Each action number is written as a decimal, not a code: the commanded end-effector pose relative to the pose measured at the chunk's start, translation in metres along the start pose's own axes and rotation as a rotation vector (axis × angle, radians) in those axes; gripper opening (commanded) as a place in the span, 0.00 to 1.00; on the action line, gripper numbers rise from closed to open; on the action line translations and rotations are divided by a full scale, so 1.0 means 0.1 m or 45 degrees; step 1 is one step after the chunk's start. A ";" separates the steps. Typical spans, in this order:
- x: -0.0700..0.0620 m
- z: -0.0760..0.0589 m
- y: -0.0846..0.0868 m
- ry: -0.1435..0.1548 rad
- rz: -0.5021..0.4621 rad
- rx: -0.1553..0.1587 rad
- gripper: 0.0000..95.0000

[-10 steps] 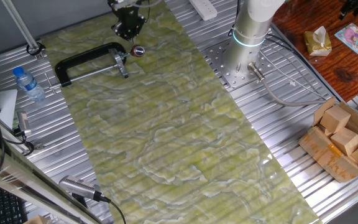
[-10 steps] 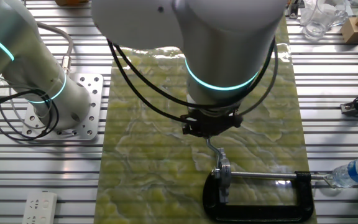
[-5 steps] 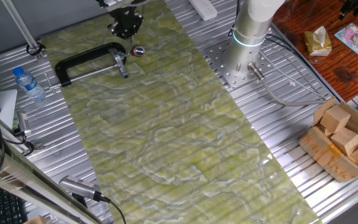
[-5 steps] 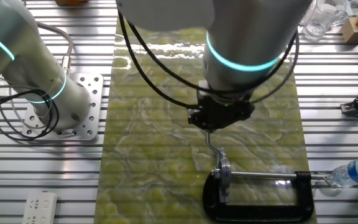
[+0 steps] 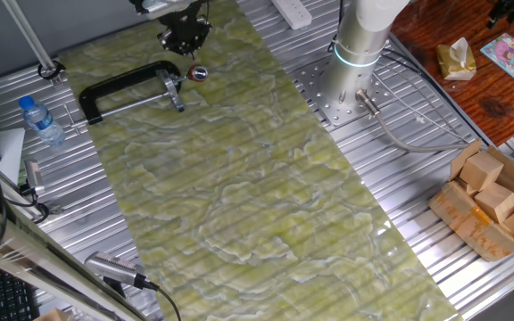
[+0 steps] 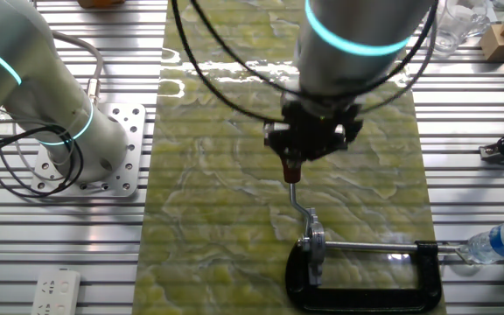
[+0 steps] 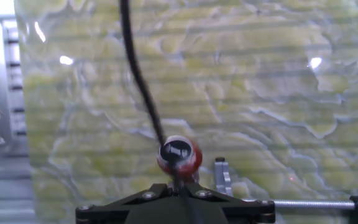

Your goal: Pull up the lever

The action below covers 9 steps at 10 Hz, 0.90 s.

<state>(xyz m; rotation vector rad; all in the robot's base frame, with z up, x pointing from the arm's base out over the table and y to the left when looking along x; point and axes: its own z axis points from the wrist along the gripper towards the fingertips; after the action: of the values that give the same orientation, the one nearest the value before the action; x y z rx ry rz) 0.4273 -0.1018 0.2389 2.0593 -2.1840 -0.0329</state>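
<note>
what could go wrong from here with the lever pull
The lever is thin and its red tip is small and round, so the gripper may slip off it as it lifts. The clamp it belongs to appears to lie loose on the mat, so it may lift or drag instead of the lever turning. A water bottle beside the clamp could be knocked over if the clamp swings.
</note>
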 end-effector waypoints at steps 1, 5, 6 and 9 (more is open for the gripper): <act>-0.21 -0.08 -0.04 -0.002 0.071 -0.021 0.00; -0.52 0.00 -0.16 -0.002 0.136 -0.004 0.00; -0.60 0.06 -0.17 0.013 0.137 0.013 0.00; -0.62 0.37 -0.20 0.017 0.129 0.066 0.00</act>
<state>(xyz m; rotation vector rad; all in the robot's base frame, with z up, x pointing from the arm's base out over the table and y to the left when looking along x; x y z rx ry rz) 0.4458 -0.0443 0.1951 1.9616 -2.3084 0.0616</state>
